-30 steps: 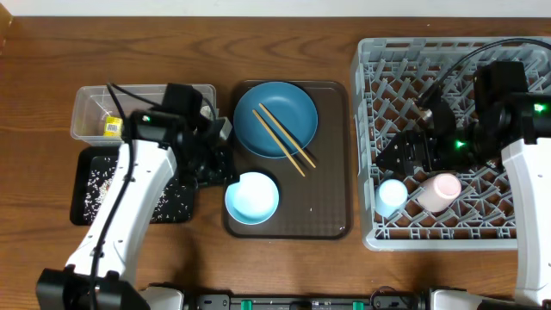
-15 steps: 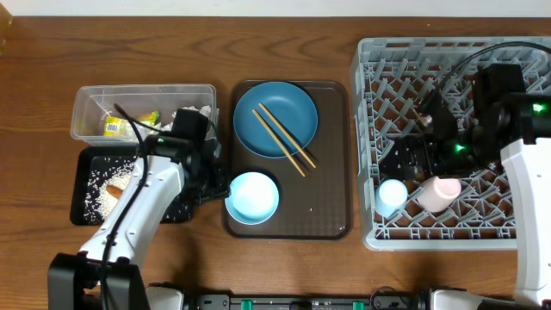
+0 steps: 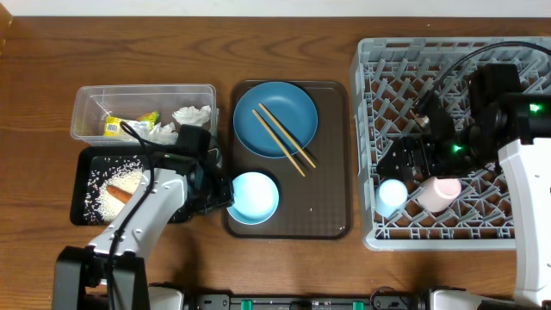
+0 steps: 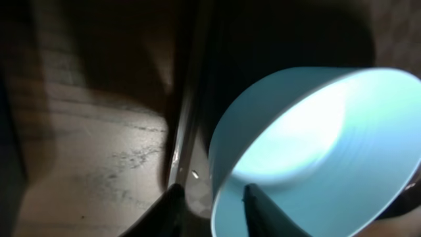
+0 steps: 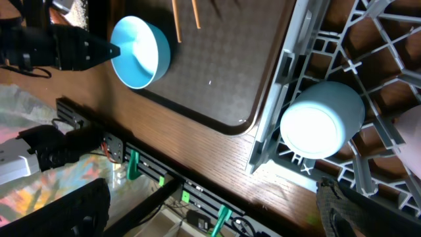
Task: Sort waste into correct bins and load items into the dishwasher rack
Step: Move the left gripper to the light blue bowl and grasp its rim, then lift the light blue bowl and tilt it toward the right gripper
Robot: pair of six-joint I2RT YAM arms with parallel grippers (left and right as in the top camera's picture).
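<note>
The pale-blue bowl [image 3: 252, 196] stands at the front left of the brown tray. My left gripper [image 3: 219, 195] is at its left rim. In the left wrist view this gripper [image 4: 212, 194] straddles the bowl [image 4: 316, 151], one finger inside and one outside, jaws narrow with a gap still showing. The dark-blue plate [image 3: 275, 119] carries the chopsticks [image 3: 284, 138]. My right gripper [image 3: 405, 159] hangs wide open over the grey rack [image 3: 430, 69], above the light-blue cup [image 3: 392, 194] and beside the pinkish cup [image 3: 441, 191]. In the right wrist view the cup [image 5: 322, 118] sits upside down in the rack.
The clear tub [image 3: 86, 108] holds a napkin [image 3: 191, 115] and yellow-green wrappers [image 3: 148, 119]. The black tray [image 3: 86, 168] in front of it holds rice [image 3: 120, 182] and an orange stick [image 3: 123, 195]. The brown serving tray [image 3: 331, 189] lies between the bins and the rack.
My left arm has drawn back toward the table's front, uncovering the tub and black tray, and its jaws have narrowed around the bowl's left rim. The right arm has hardly moved.
</note>
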